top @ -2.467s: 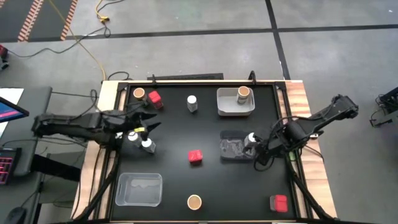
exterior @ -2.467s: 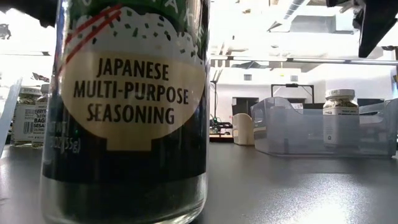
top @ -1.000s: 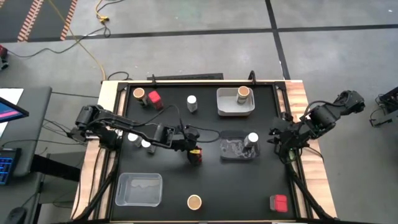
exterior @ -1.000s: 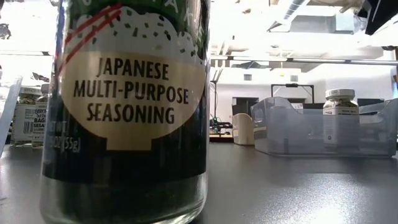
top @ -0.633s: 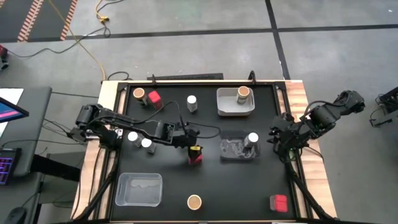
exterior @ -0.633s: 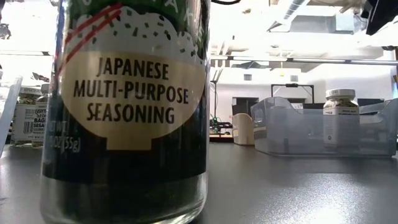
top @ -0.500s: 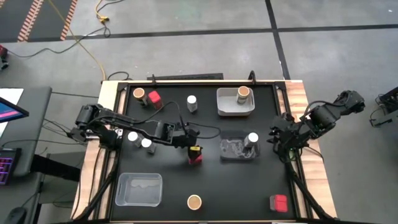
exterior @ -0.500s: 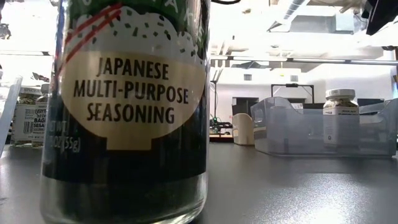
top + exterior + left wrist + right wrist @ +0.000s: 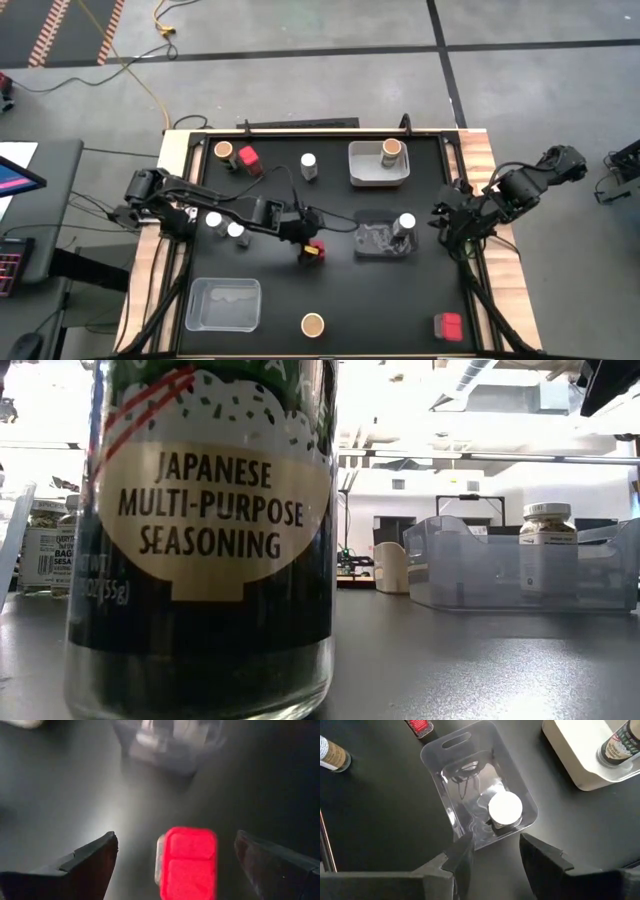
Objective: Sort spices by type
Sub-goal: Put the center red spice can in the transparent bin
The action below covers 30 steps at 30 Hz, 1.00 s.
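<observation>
The left gripper [image 9: 313, 247] is out over the middle of the table [image 9: 330, 300]. Its two fingers [image 9: 90, 860] are spread wide, one on each side of a red spice box [image 9: 189, 862]. A moment ago the fingers were much closer together and the gripper was still coming in from the left side, so it has just opened up. The box sits on the table and nothing is pinching it yet. That looks like the arm is getting ready to grab it.

Next to the box, toward the right edge, is a clear tray [image 9: 383, 238] with one white-lidded jar [image 9: 404, 223] in it. Two more white-lidded jars [image 9: 223, 225] stand near the left edge.

The right gripper [image 9: 447, 222] waits by the right edge, just beside the clear tray. Its fingers [image 9: 460, 855] have a small gap between them and hold nothing. It has moved up a little.

A brown cork-topped jar [image 9: 391, 150] sits in the white tray [image 9: 362, 170] by the far edge. Most spices are still spread around, so the sorting looks far from done.
</observation>
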Available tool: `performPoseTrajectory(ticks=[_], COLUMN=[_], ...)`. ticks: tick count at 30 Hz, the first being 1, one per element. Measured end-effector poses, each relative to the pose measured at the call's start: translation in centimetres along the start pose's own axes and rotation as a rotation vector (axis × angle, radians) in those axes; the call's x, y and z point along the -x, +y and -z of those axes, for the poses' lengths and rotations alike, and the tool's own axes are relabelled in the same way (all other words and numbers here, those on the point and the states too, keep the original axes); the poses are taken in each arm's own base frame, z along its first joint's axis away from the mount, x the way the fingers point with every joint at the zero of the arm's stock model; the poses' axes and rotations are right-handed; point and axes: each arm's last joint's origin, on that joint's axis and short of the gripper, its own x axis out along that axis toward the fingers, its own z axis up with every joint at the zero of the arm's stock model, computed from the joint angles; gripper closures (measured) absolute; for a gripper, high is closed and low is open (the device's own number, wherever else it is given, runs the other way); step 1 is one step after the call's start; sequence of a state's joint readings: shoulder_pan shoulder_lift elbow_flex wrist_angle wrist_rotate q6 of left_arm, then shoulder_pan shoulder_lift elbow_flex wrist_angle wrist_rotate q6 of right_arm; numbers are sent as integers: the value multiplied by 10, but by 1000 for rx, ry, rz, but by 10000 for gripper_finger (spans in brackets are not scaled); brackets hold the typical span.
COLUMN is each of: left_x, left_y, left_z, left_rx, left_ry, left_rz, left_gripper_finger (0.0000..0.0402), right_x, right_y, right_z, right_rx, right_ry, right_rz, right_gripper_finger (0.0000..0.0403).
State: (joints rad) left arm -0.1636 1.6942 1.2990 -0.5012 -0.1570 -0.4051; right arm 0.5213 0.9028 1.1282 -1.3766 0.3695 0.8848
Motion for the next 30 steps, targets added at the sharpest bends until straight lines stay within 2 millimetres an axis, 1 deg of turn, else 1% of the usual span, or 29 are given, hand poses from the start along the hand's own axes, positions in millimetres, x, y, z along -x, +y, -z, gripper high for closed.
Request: performPoseTrajectory(ticks=[2, 6, 10, 12, 16, 24, 28, 30], left_x=[-12, -27, -36, -37, -41, -40, -40, -34], left_y=[-3, -13, -14, -13, -13, -12, -12, -11], left_z=[6, 14, 20, 22, 24, 25, 25, 23], left_rx=[-16, -72, -97, -94, -102, -134, -136, -134], left_ry=[24, 58, 86, 104, 121, 134, 134, 128], left_rz=[-3, -5, -43, -57, -63, -62, -61, -58], left_gripper_finger=[15, 15, 15, 23, 64, 190, 193, 193], right_x=[0, 0, 0, 0, 0, 0, 0, 0], right_y=[0, 0, 0, 0, 0, 0, 0, 0], right_z=[0, 0, 0, 0, 0, 0, 0, 0], right_rx=[-1, -3, -3, -3, -3, 1, 4, 5], right_ry=[0, 1, 2, 2, 2, 2, 3, 3], right_rz=[0, 2, 3, 3, 2, 2, 2, 3], right_gripper_finger=[219, 219, 219, 219, 219, 219, 219, 219])
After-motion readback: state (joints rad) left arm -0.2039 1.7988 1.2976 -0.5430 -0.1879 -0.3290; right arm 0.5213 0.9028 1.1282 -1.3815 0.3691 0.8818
